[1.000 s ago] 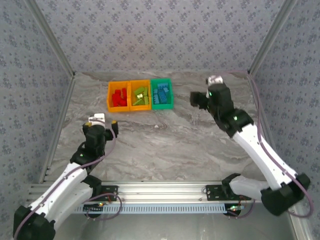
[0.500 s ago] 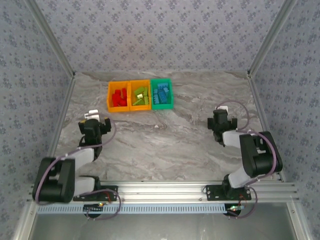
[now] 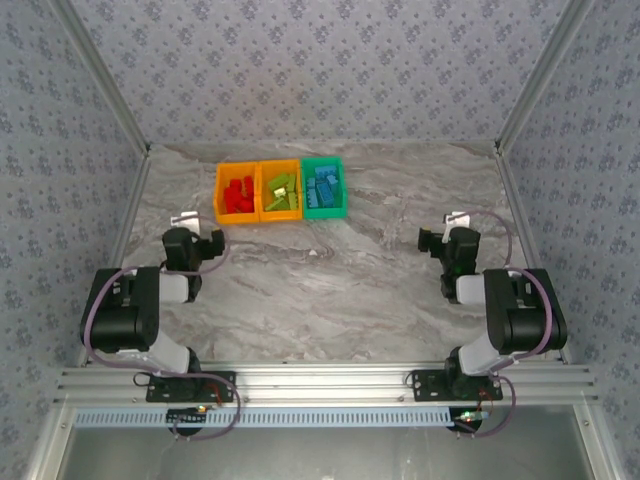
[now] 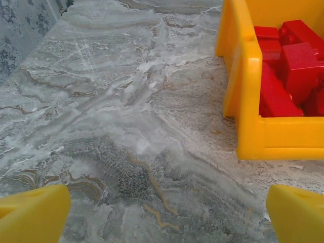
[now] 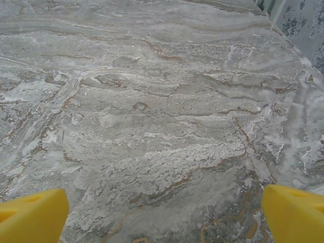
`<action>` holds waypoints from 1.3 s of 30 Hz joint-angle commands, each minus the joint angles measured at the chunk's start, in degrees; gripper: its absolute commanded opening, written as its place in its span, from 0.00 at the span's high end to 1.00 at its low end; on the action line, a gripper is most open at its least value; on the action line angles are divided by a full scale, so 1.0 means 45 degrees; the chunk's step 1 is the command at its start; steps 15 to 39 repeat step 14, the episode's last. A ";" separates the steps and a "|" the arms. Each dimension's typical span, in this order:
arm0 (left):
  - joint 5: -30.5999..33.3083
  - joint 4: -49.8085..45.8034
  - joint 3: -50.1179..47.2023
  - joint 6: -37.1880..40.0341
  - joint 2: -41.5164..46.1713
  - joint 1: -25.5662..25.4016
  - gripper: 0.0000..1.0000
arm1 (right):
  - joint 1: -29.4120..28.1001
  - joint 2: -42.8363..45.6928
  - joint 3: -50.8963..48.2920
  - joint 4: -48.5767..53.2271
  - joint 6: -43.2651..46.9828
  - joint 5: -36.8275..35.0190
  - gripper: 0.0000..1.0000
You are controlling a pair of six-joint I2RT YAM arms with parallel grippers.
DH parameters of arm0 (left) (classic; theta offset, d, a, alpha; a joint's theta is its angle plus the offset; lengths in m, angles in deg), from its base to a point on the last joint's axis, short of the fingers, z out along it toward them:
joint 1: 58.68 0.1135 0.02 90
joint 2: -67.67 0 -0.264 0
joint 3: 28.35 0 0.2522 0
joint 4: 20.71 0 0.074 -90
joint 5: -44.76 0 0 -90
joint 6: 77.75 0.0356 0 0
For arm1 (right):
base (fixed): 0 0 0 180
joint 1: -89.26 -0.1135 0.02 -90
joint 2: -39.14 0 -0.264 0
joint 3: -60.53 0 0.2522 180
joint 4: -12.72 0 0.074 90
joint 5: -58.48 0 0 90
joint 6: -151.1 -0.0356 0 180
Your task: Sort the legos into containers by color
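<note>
- Arms (image 3: 130, 320) are seen folded back at the near edge of the bench (image 3: 340, 290), one at each side.
- Left claw (image 4: 162, 215) is held released low over the bench, its yellow fingertips (image 4: 30, 215) spread wide with nothing between them.
- Right claw (image 5: 162, 215) is likewise released, and nothing is gripped between its parted fingertips (image 5: 293, 212) over bare marble.
- Just ahead of the left claw, to its right, the corner of the left orange bin (image 3: 219, 195) is seen, filled with red legos (image 3: 237, 195).
- Toward the far side of the bench, three bins are lined up side by side, touching.
- Lime green legos (image 3: 280, 190) are held in the middle orange bin (image 3: 281, 214).
- Light blue legos (image 3: 322, 187) are held in the green bin (image 3: 325, 212), at the right end of the row.
</note>
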 commanded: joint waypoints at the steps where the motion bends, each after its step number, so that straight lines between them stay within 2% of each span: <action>1: -0.0187 0.0290 0.0197 -0.0213 0.0178 0.0007 0.01 | 0.0284 0.0086 0.0279 0.0069 0.0312 0.1192 0.00; 39: -0.0192 0.0295 0.0195 -0.0233 0.0180 0.0012 0.01 | 0.0227 0.0087 0.0189 -0.0046 0.0388 0.1158 0.00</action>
